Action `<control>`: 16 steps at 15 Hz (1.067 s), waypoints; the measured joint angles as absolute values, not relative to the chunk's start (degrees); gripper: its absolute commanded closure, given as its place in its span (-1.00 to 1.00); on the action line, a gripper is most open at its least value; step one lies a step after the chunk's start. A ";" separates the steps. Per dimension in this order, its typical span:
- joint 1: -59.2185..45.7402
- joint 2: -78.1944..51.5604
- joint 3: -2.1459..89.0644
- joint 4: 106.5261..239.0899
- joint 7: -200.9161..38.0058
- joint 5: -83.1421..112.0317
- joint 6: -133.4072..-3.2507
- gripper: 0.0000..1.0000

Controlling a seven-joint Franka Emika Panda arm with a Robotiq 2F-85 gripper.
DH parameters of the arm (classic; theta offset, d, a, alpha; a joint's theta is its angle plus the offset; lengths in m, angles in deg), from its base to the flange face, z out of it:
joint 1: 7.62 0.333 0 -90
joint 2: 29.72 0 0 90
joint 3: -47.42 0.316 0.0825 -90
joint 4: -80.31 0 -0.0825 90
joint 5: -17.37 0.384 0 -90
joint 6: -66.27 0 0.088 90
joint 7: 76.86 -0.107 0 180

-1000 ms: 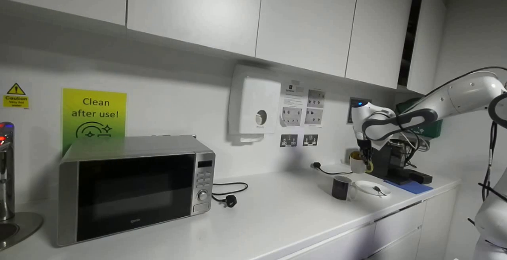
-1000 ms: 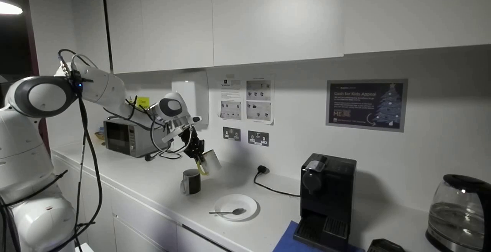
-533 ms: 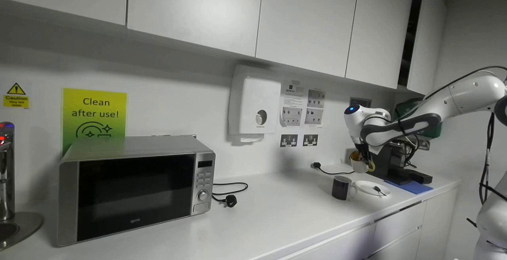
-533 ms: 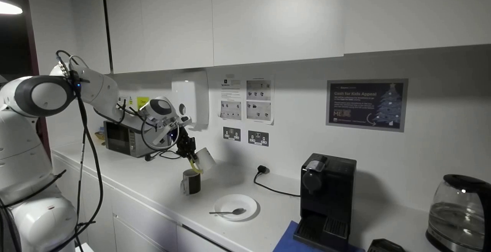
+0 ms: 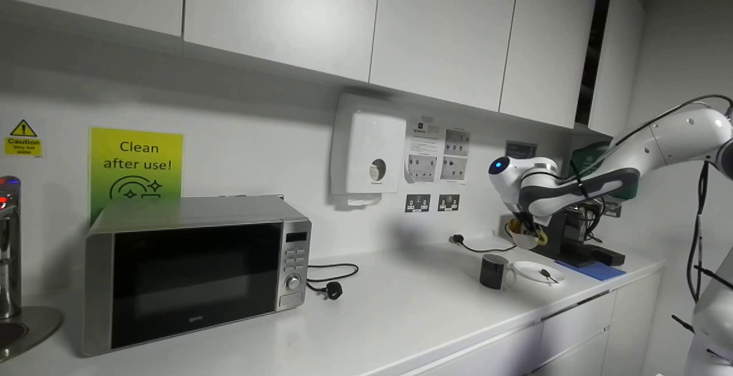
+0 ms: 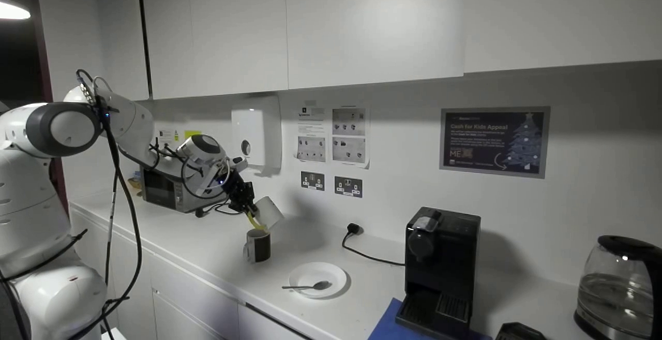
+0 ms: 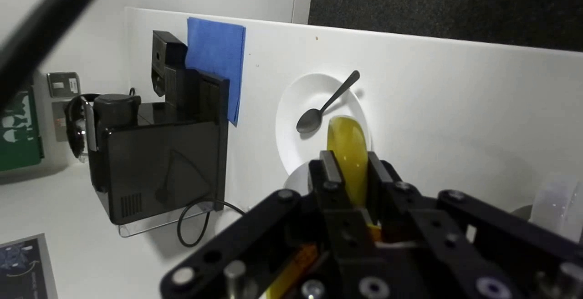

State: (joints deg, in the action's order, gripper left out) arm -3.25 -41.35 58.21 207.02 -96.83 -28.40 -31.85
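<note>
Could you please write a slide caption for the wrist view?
The gripper clasps a yellow mug handle, with a spoon lying on a white plate beyond.

A cup (image 6: 270,212) is hovering over the counter (image 5: 378,319), where a spoon (image 7: 310,120) is lying on a plate (image 7: 295,95) near the front edge, mug (image 6: 261,247) left, coffee machine (image 6: 442,262) right.

In exterior view, camera faced wall (image 5: 260,155) obliquely, microwave (image 5: 197,281) near, plate (image 5: 528,270) far. In exterior view, camera looked opposite way, coffee machine (image 6: 450,257) nearer, microwave distant. Both shared plate. Wrist view looked down past close gripper (image 7: 351,161).
</note>
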 measured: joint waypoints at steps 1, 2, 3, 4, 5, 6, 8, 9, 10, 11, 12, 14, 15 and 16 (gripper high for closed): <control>-2.91 -41.27 58.38 207.21 -97.20 -28.98 -31.42 0.91; -2.63 -41.17 58.54 207.42 -97.55 -29.48 -30.95 0.91; -2.34 -41.08 58.65 207.68 -97.91 -29.97 -30.55 0.91; -2.20 -41.00 58.80 208.03 -98.32 -30.61 -30.40 0.91; -2.15 -40.88 58.96 208.36 -98.71 -31.36 -30.35 0.91; -2.08 -40.77 59.07 208.73 -99.09 -32.19 -30.34 0.91; -1.78 -40.46 59.08 209.51 -99.89 -34.05 -30.30 0.91; -1.60 -40.19 59.09 209.80 -100.37 -34.90 -30.23 0.91; -1.45 -39.86 59.10 209.97 -100.83 -35.71 -30.19 0.91; -1.31 -39.42 59.15 210.10 -101.24 -36.51 -30.16 0.91; -1.11 -38.97 59.16 210.20 -101.63 -37.26 -30.11 0.91; -0.74 -37.97 59.28 210.20 -102.50 -38.68 -29.89 0.91; -0.64 -37.44 59.46 210.20 -103.06 -39.33 -29.77 0.91; -0.46 -36.96 59.61 210.20 -103.54 -40.01 -29.60 0.91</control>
State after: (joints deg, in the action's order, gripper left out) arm -0.46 -36.96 59.61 210.20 -103.54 -40.01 -29.60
